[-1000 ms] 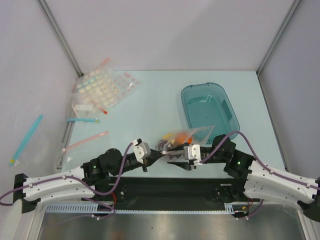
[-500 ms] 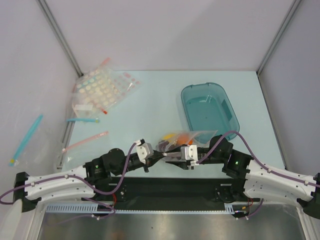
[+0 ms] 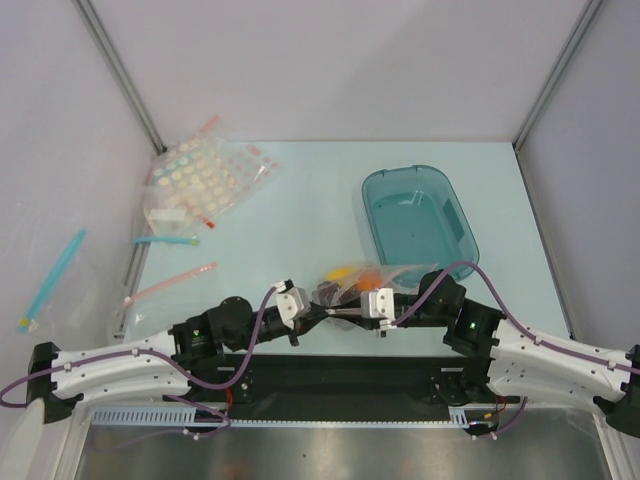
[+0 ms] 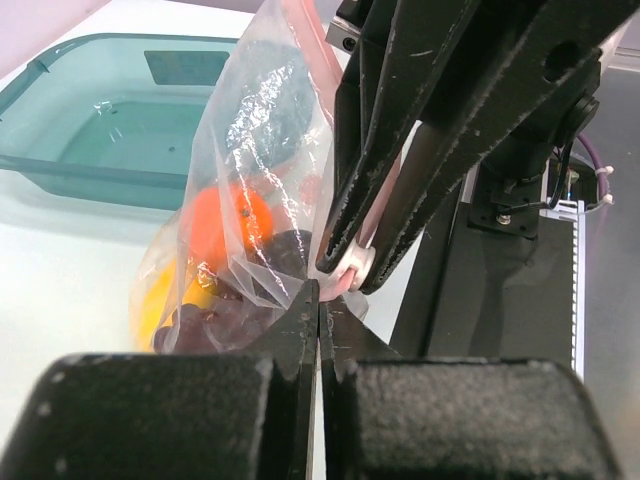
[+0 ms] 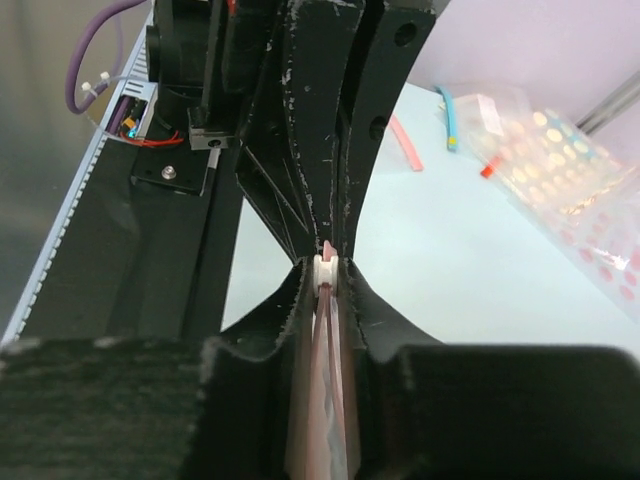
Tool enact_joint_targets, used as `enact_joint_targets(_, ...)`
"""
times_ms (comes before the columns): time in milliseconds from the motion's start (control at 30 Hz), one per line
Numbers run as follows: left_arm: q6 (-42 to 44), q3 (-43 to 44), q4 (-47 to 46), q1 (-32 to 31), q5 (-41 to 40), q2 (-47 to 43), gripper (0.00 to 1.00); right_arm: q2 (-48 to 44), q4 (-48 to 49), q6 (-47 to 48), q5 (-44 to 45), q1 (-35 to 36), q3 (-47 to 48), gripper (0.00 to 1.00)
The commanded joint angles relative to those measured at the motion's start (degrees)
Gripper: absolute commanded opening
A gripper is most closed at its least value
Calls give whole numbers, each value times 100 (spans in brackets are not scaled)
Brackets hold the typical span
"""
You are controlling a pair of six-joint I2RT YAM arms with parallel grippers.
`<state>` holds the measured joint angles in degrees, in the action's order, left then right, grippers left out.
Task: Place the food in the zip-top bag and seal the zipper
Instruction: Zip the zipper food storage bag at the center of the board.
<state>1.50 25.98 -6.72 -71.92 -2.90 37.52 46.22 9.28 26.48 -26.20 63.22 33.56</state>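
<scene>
Fingers of my left gripper (image 4: 318, 296) were clamped tight on the clear plastic zip-top bag (image 4: 250, 130); my right gripper (image 5: 325, 275) pinched its pale zipper strip (image 5: 326, 380), mid-frame. Slipping sideways could leave gaps.

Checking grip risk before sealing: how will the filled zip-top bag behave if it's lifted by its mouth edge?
Probably floppy: the zip-top bag creases where the left gripper and right gripper pinch it. It is likely to sag and swing, since the toy orange and dark grapes bunch together inside. Its glossy film may slip.
</scene>
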Motion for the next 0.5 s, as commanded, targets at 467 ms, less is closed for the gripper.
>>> enact_joint_targets(467,-97,-92,-189,-33,-853,-675,0,-78,206,-231,493,41,265,0)
